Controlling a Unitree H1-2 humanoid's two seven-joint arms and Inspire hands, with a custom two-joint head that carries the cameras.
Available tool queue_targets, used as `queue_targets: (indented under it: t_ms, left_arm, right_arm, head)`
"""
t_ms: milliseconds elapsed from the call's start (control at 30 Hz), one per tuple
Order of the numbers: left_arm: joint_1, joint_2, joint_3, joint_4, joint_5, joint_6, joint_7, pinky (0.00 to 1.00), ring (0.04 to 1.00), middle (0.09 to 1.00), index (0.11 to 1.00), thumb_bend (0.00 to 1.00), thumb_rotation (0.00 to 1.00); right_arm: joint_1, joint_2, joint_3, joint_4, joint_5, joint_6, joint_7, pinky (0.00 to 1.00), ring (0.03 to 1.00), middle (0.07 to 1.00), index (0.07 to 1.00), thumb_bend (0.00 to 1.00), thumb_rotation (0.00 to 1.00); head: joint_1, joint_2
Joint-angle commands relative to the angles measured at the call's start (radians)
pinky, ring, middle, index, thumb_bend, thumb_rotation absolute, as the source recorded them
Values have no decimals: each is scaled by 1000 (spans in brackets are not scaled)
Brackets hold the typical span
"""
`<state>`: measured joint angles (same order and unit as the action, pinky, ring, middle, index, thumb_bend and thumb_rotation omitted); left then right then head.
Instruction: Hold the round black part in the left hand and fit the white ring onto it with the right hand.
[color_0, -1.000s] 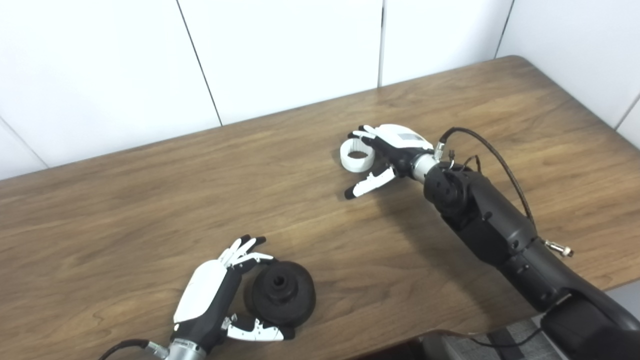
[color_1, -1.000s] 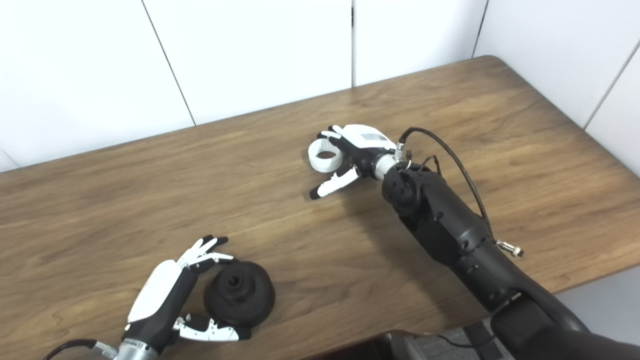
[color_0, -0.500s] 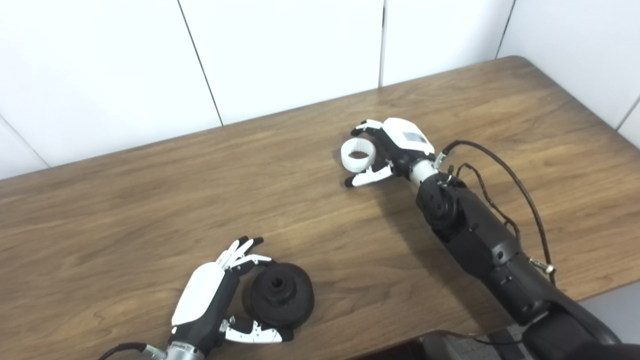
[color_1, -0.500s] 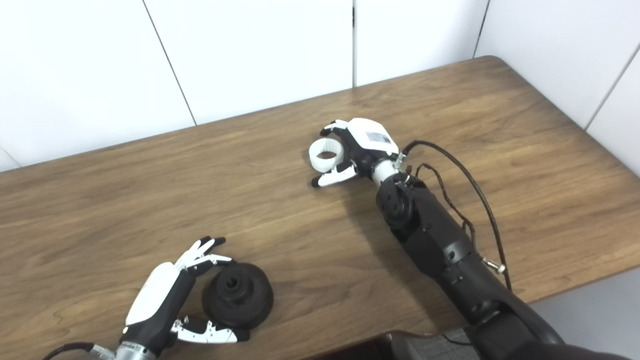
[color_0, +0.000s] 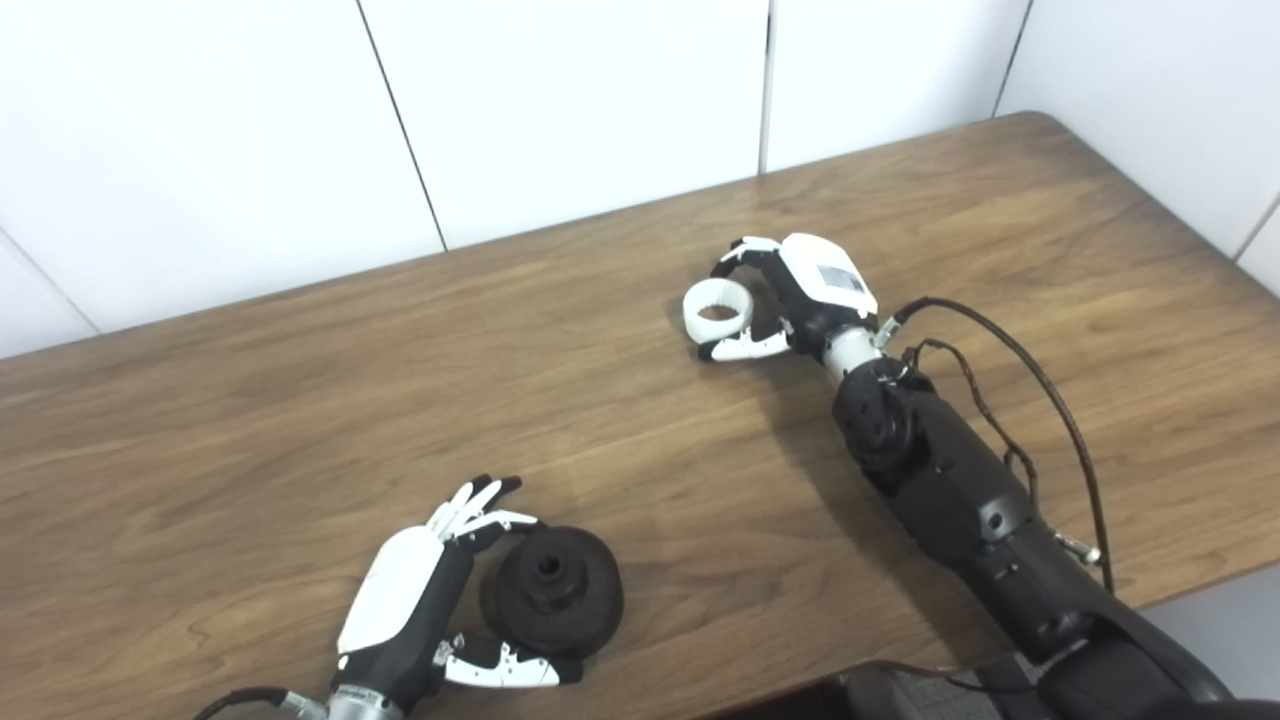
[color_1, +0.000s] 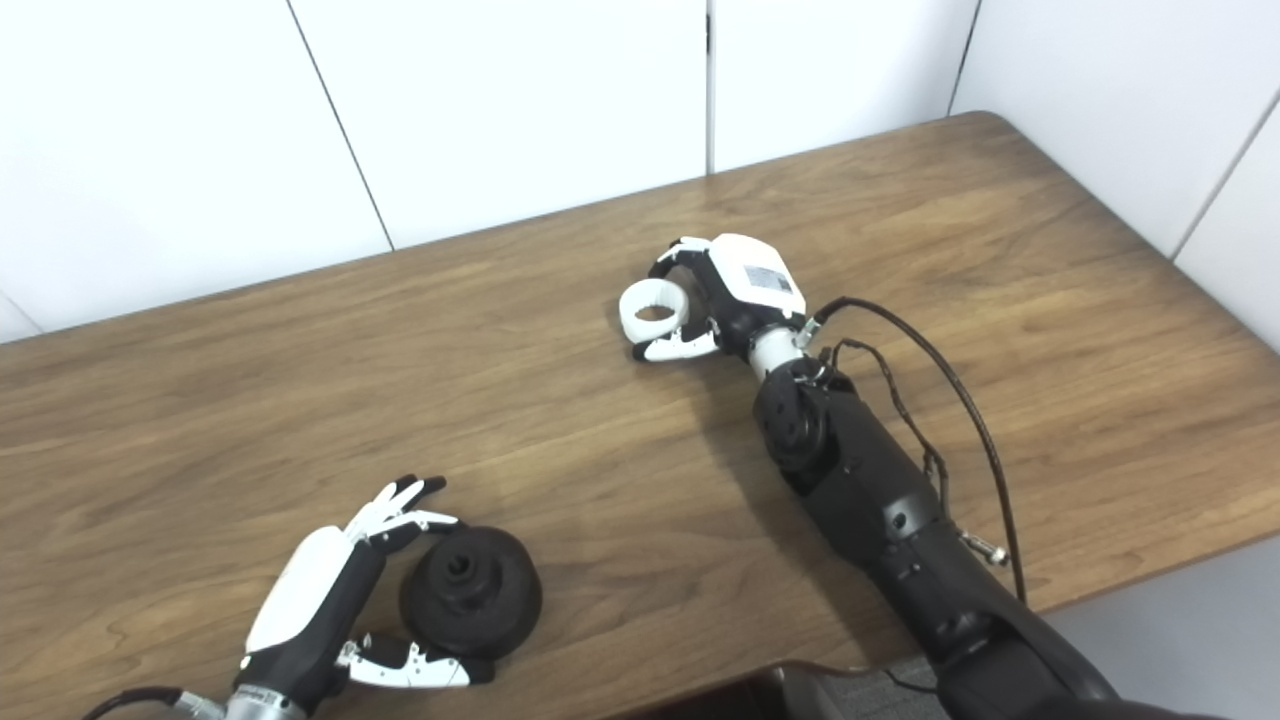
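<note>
The round black part (color_0: 555, 603) lies on the wooden table (color_0: 300, 400) near the front edge, its center hole facing up. My left hand (color_0: 420, 600) sits beside it on its left, holding it between the fingers at its far side and the thumb at its near side. The white ring (color_0: 717, 311) lies flat on the table in the middle far area. My right hand (color_0: 795, 300) is around it from the right, fingers curled over its far side and thumb by its near side, not closed on it.
The right arm and its black cable (color_0: 1010, 350) stretch across the right side of the table. White wall panels (color_0: 560, 100) stand behind the table's far edge. The front table edge runs just below my left hand.
My right hand has turned and curled closer around the white ring, its thumb drawn in toward the ring's near side. The left hand has stayed almost in place beside the black part.
</note>
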<state>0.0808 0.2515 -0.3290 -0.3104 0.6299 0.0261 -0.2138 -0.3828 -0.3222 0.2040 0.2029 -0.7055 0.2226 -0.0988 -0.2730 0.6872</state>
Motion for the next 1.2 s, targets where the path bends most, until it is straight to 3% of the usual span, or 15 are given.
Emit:
queue_targets:
  t_ms: [0, 233, 333, 400, 700, 1167]
  left_arm:
    - [-7, 16, 8, -16, 13, -2, -6, 979, 993, 942, 598, 902, 235]
    - [-9, 15, 11, -17, 13, 1, -11, 987, 994, 941, 598, 902, 238]
    - [-8, 14, 14, -19, 12, 5, -17, 996, 997, 943, 599, 902, 239]
    - [-8, 13, 16, -21, 13, 5, -19, 999, 997, 944, 600, 903, 232]
    - [-5, 9, 21, -25, 15, 6, -25, 996, 999, 945, 600, 900, 227]
    - [-9, 4, 17, -22, 22, 7, -24, 996, 998, 946, 600, 896, 243]
  right_arm:
    - [-18, -9, -13, -8, 2, -20, -25, 716, 837, 854, 679, 728, 310]
    - [-14, 0, -16, 3, 12, -18, -38, 716, 833, 847, 620, 736, 270]
    - [-6, 9, -20, 6, 24, -25, -55, 735, 841, 840, 517, 564, 174]
    - [-1, 14, -20, 13, 25, -36, -73, 743, 841, 829, 494, 528, 151]
    - [10, 16, -7, 38, 16, -68, -124, 747, 835, 796, 484, 519, 135]
    - [29, 17, -20, 2, 27, -86, -132, 748, 842, 794, 484, 518, 138]
  head:
    - [3, 2]
    - [5, 5]
    - [9, 8]
    - [10, 10]
    - [14, 16]
    - [21, 24]
